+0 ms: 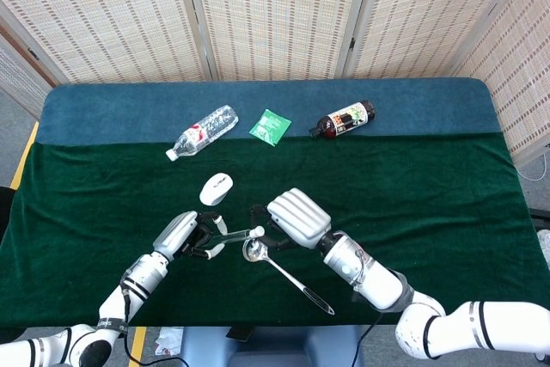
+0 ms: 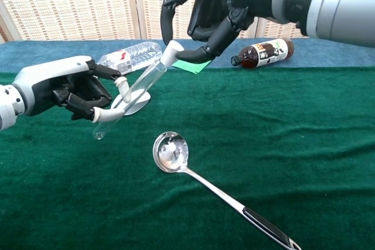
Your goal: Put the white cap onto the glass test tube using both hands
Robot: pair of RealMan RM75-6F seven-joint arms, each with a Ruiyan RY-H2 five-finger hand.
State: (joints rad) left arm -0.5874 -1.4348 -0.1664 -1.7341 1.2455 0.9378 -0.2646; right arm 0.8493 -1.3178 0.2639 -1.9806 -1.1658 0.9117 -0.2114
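Green cloth: left hand grips test tube; right hand pinches white cap, seating unclear.

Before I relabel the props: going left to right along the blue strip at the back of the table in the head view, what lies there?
Water bottle → green packet → dark bottle.

Head view overhead, far; chest view low, near; both share ladle.
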